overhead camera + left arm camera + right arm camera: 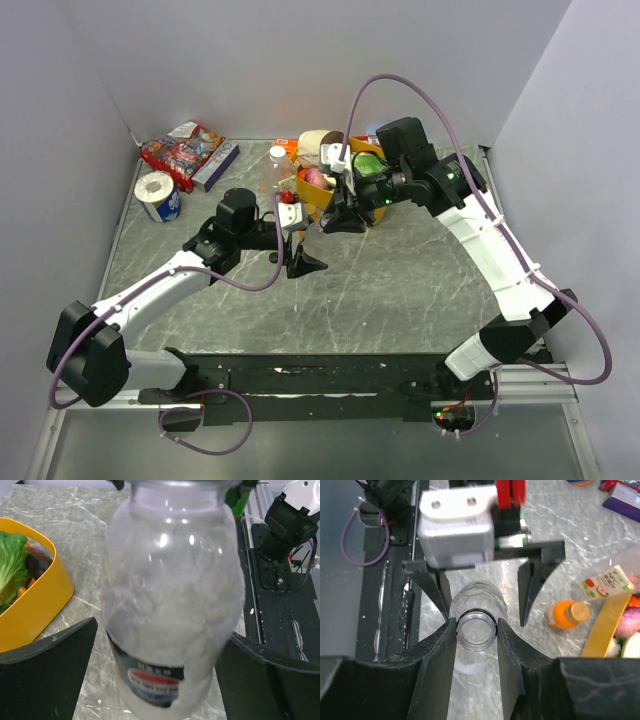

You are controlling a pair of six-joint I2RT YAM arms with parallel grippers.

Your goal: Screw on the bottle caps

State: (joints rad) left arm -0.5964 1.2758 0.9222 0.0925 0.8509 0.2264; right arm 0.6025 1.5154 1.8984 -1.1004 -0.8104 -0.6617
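Bottle (480,596) neck tight in right hand (476,630) — left hand (162,630) wide, gaps seemingly both sides.

The near half of the surface (380,300) lies bare, wide enough for either arm. Farther back it's crowded. The clear bottle (175,605) sits between the spread fingers of the left tool (303,263), and the right tool (476,630) pinches its neck. The yellow tub (40,605) and the orange bottle (564,616) stand just beside.
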